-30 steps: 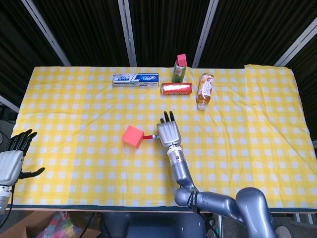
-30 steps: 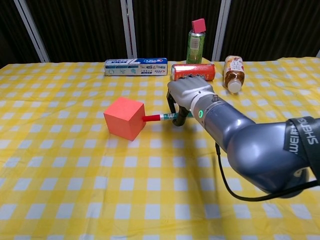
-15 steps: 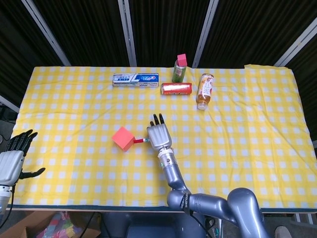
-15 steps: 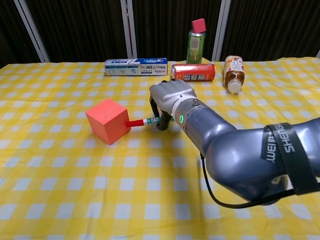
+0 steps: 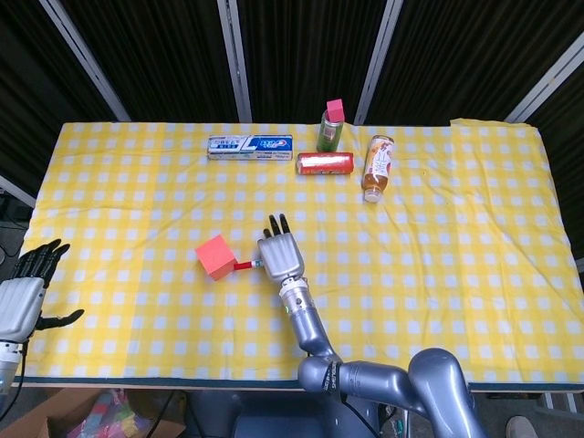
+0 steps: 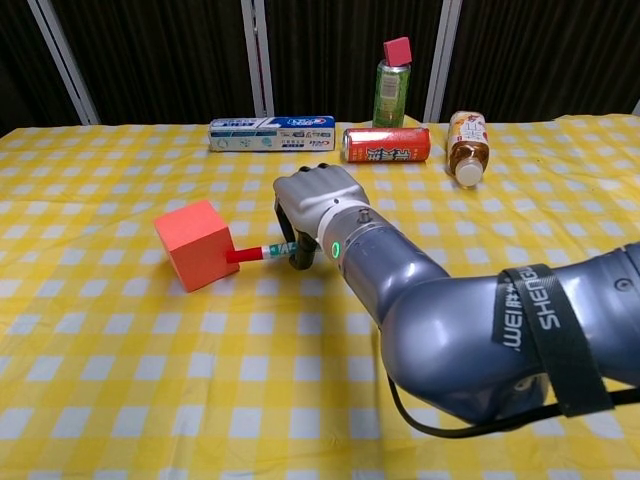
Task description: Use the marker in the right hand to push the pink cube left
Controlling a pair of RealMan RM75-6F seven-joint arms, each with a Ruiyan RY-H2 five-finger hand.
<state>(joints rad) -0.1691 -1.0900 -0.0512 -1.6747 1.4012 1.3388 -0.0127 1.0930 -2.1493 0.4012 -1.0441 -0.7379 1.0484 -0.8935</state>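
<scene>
The right hand (image 6: 312, 212) grips the marker (image 6: 256, 253) level, its red tip apparently touching the pink cube (image 6: 194, 243) to drive it left; the left hand (image 5: 26, 297) rests empty, fingers apart.

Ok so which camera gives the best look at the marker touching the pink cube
The chest view. It shows the marker from the side, its red tip meeting the pink cube, the other end held in the right robot hand. In the head view the marker is only a short red sliver beside the cube.

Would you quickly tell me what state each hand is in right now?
Left hand: open, holding nothing.
Right hand: holding the marker, tip against the pink cube.
</scene>
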